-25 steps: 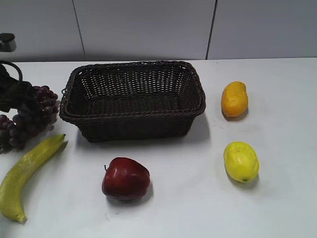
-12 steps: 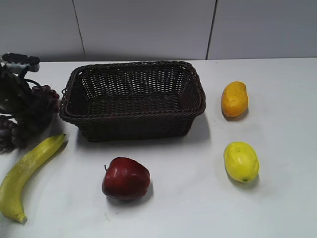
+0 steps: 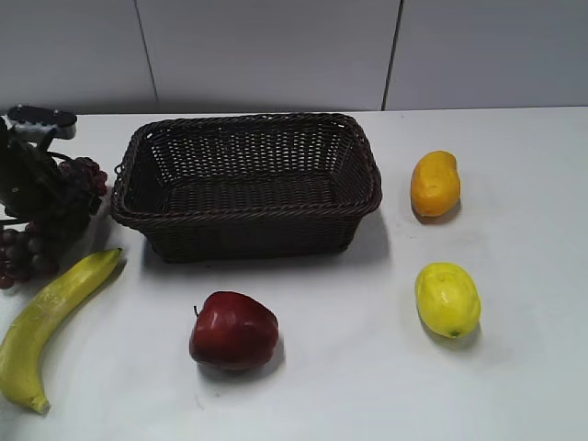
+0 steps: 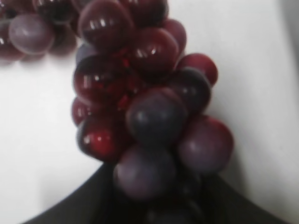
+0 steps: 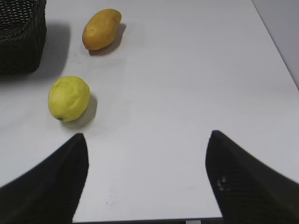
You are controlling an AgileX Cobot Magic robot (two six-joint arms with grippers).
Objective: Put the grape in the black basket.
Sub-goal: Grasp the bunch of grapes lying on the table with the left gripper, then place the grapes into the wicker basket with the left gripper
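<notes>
The grape [image 3: 50, 216] bunch sits on the white table [image 3: 349, 367] left of the empty black basket [image 3: 248, 188], the left gripper [image 3: 32, 179] down on it, gripping it, so lifting and placing remain; the right gripper [image 5: 145, 172] idles apart.

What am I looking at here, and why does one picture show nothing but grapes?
It is a two-armed robot at a white table, filmed by three cameras. The wide picture looks from the front: a dark basket, an apple, a banana, a lemon and a mango. The grape close-up comes from the camera on the left arm, whose claw is down on the grapes beside the basket; it has gripped them. The last picture is the right arm's camera: its open claw holds nothing.
</notes>
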